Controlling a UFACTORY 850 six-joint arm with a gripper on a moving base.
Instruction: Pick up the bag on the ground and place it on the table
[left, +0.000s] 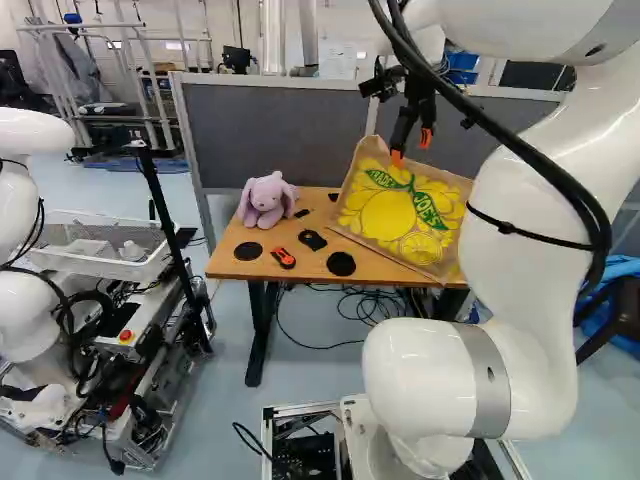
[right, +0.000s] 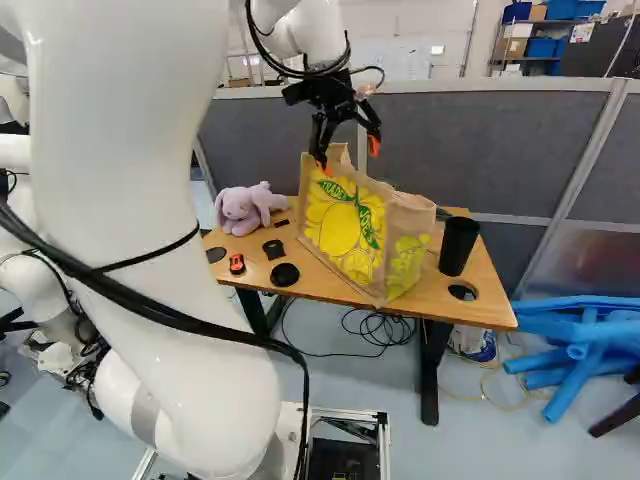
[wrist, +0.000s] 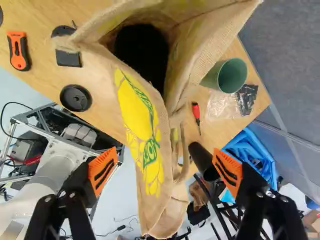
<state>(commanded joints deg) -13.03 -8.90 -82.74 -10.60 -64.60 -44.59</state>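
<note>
My gripper (left: 412, 148) is above the bag at the back of the table, fingers spread wide. The tan bag (right: 335, 225), printed with yellow lemons, stands on the wooden table (right: 430, 308), its lower corner by the front edge. Looking down in the wrist view, the bag (wrist: 135, 110) has its mouth open and dark inside. A handle (wrist: 183, 150) hangs along its side. The open gripper (wrist: 165, 170) has nothing between its fingers. The bag's underside is hidden.
On the table are a purple plush (left: 268, 200), an orange-black cutter (left: 283, 257), black discs (left: 341, 264), a black cup (right: 459, 245), a green cup (wrist: 232, 75) and a red screwdriver (wrist: 196, 112). Grey partitions (right: 470, 150) stand behind. Another robot (left: 40, 330) is at the left.
</note>
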